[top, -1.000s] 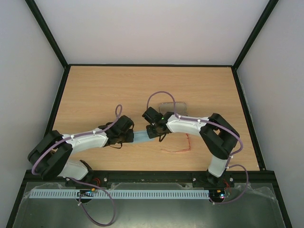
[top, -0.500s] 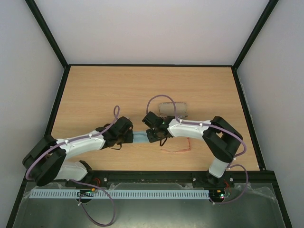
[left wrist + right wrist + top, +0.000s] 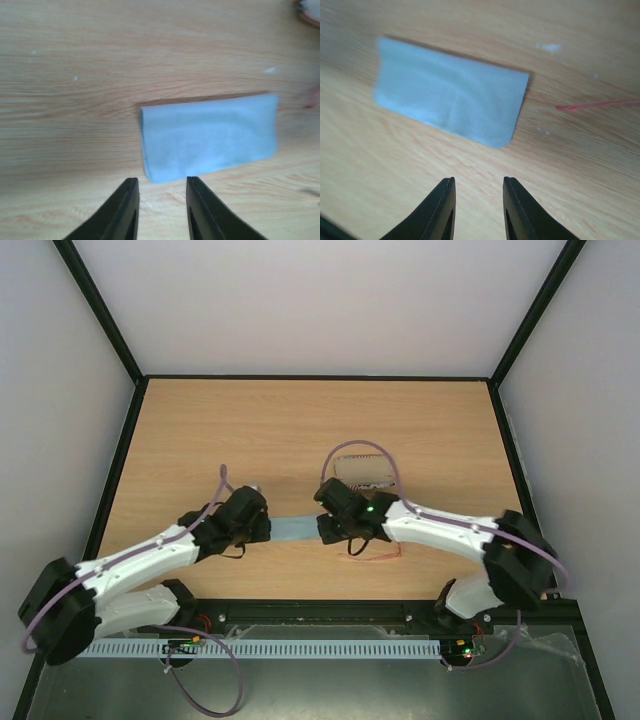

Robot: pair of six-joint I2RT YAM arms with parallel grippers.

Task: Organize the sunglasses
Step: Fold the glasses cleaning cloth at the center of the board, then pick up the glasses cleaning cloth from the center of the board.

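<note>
The sunglasses, a thin reddish-orange wire frame, lie on the table under my right arm, mostly hidden by it; one slender arm shows in the right wrist view. A folded light blue cloth lies flat between my two grippers. My left gripper stands open just short of the cloth's near corner, nothing between its fingers. My right gripper is open too, a little back from the cloth's other end, and it holds nothing.
The oval patterned case rests behind my right gripper, a purple cable looping over it; its edge shows at the left wrist view's top right corner. Black frame rails border the wooden table.
Both grippers have opened and let go of the cloth, which now lies flat on the table. Each gripper has drawn back from its end of the cloth, and both arms stretch out lower.
</note>
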